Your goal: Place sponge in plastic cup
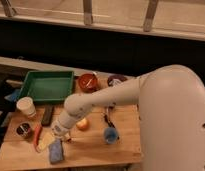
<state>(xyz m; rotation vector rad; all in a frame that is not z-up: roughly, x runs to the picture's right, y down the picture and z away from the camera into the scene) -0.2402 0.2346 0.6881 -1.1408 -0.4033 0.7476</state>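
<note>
The blue-grey sponge lies flat near the front left edge of the wooden table. The small light-blue plastic cup stands upright to its right, past an orange ball. My gripper hangs at the end of the white arm, directly above the sponge's far end and very close to it. The arm hides part of the table behind it. The cup is well apart from the gripper.
A green tray sits at the back left, with a red bowl and a dark bowl beside it. A cream cup, a black bar, a dark tin and a red pepper-like item crowd the left.
</note>
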